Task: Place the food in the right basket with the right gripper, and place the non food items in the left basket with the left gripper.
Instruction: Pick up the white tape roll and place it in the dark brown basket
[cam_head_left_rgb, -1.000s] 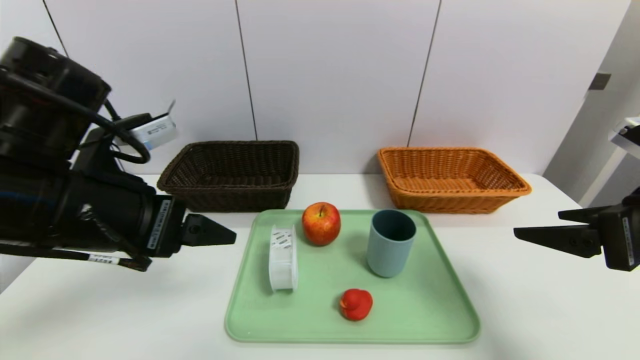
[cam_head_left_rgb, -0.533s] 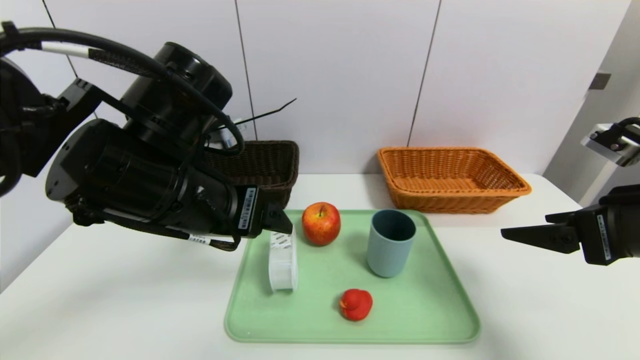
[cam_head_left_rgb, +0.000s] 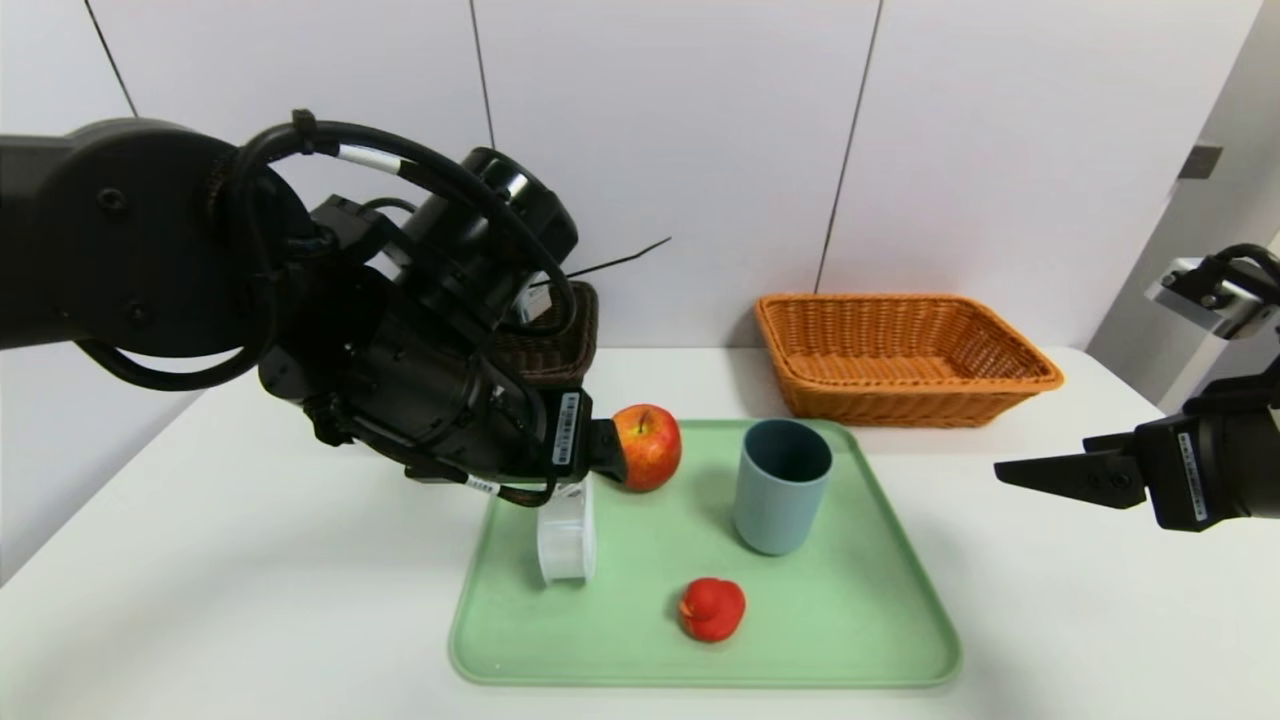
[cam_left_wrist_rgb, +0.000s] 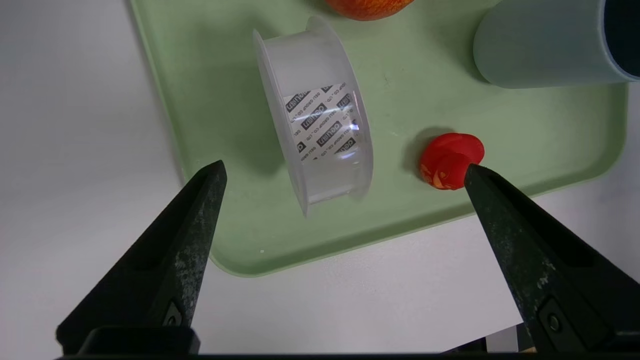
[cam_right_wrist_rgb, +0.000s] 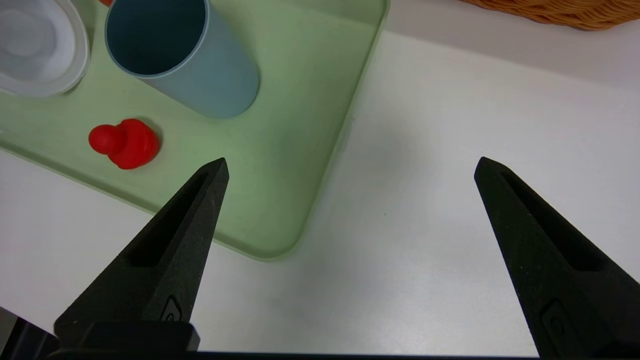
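On the white table (cam_head_left_rgb: 250, 600) before grey wall panels (cam_head_left_rgb: 660, 150), green tray (cam_head_left_rgb: 850, 620)

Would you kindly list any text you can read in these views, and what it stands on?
"DELI GROUP CO., LTD" with a repeated "deli" logo: on the label inside the clear tape roll, seen upside down, partly blurred.
Barcode stickers on the left arm and right arm: too small to read.
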